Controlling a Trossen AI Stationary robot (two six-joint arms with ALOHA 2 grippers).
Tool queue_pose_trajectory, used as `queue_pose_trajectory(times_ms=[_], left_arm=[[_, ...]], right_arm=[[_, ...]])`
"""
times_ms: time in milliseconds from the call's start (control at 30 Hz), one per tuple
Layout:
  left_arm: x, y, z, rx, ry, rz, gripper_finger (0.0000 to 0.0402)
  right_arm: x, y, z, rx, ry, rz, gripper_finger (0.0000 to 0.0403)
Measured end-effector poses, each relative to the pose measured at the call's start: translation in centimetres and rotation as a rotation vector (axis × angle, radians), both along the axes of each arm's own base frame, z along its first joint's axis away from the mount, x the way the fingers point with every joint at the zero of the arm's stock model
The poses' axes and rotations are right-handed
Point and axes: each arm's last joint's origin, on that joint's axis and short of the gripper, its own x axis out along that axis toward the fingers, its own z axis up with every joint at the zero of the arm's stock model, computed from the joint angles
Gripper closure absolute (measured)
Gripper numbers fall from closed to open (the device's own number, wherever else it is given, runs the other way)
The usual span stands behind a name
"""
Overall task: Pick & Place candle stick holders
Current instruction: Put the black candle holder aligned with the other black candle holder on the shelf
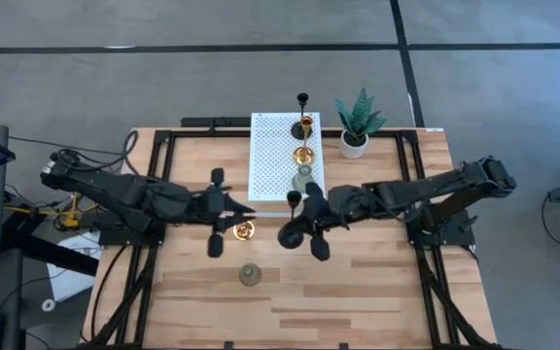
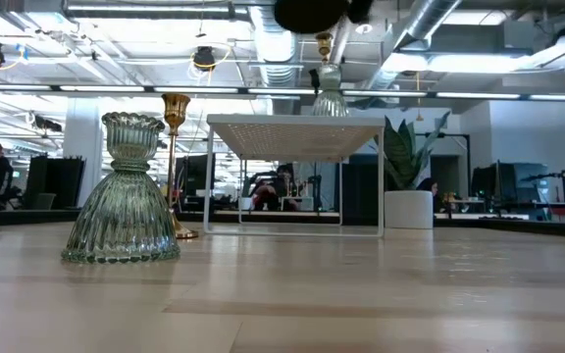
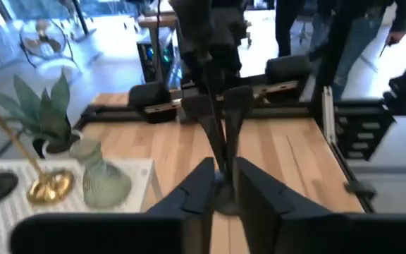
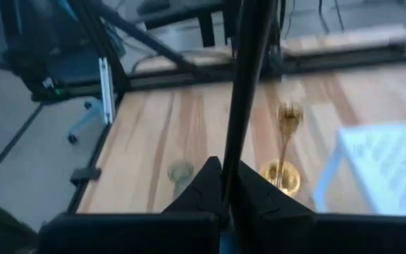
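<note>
My right gripper (image 1: 297,219) (image 4: 224,192) is shut on a slim tall black holder (image 1: 292,216), in front of the white perforated stand (image 1: 270,156). The stand carries a second black holder (image 1: 302,102), a gold one (image 1: 304,146) and a pale green one (image 1: 302,178), each on its base. A gold holder (image 1: 244,230) and a pale green holder (image 1: 250,275) stand on the table. My left gripper (image 1: 249,209) (image 3: 224,189) is slightly open and empty, just beyond the gold holder on the table. My right gripper pinches the black holder's thin stem (image 4: 232,141) between its two fingers. The fingers come about level from the table's right and lie across the stem. The holder is lifted clear of the table and tilted, its round base (image 2: 312,12) toward the near edge.
A green plant in a white pot (image 1: 356,124) stands right of the stand at the back. The pale green holder (image 2: 121,191) stands nearest the front edge. Bare wood lies at the front right. People and desks show in the room beyond.
</note>
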Motion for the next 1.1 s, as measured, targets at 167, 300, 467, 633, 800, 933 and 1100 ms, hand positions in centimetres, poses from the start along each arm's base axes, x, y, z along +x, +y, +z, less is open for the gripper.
queue_pose_trajectory(times_ms=[167,300,467,633,800,933,1100], left_arm=[[1.9,0.1,0.5,0.005,-0.093,0.038,0.0278],[2.9,0.4,0.7,-0.013,-0.146,0.064,0.0225],[4.1,0.3,0.9,-0.063,-0.202,0.077,0.0176],[5.5,0.2,0.7,-0.135,-0.253,0.076,0.0159],[6.9,-0.1,0.1,-0.136,-0.257,0.078,0.0171],[7.1,-0.1,0.1,-0.138,-0.263,0.084,0.0189],[6.9,0.1,0.3,-0.142,-0.275,0.088,0.0227]], right_arm=[[0.8,0.0,1.9,-0.053,-0.029,0.021,0.0402],[1.4,0.2,2.5,-0.090,-0.048,0.016,0.0402],[1.5,-0.1,2.8,-0.107,-0.059,0.002,0.0403],[1.6,-0.4,2.8,-0.122,-0.060,-0.035,0.0403],[1.6,-0.5,2.8,-0.126,-0.060,-0.044,0.0403],[1.6,-0.5,2.8,-0.126,-0.060,-0.044,0.0403],[1.6,-0.5,2.8,-0.129,-0.060,-0.043,0.0403]])
